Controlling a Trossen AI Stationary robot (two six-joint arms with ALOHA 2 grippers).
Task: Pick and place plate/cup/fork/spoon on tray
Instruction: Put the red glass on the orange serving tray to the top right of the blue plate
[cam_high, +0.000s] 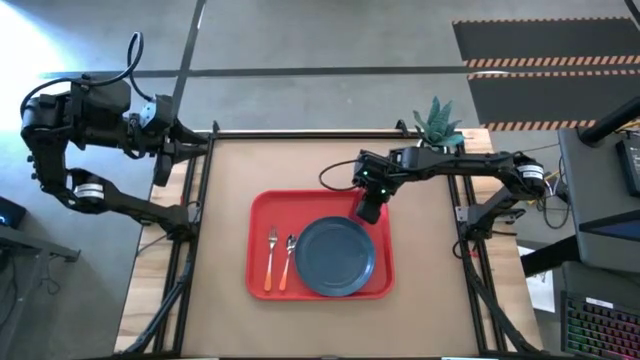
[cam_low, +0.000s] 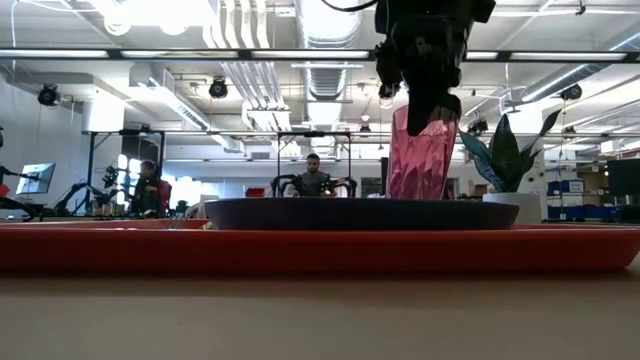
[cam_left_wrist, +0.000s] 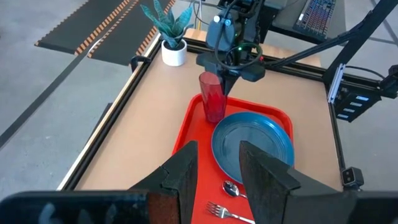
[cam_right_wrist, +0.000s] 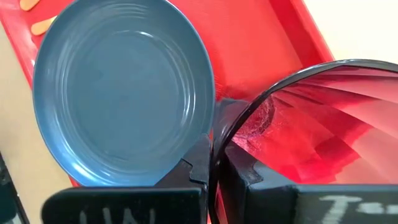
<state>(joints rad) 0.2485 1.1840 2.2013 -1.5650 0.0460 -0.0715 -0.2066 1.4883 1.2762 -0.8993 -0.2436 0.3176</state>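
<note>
Over the tray's (cam_high: 262, 205) far right corner, just beside the plate (cam_high: 335, 257), the right end effector (cam_left_wrist: 225, 73) pinches the cup (cam_left_wrist: 212, 97) by its rim; light, thin-walled, probably slippery plastic.

The red tray (cam_high: 262, 212) lies flat. On it the blue-grey plate (cam_high: 335, 257) sits right of centre, the orange-handled fork (cam_high: 270, 262) and spoon (cam_high: 286, 264) lie side by side at its left, and the translucent red cup (cam_left_wrist: 212, 98) stands upright over the tray's far right corner.
</note>
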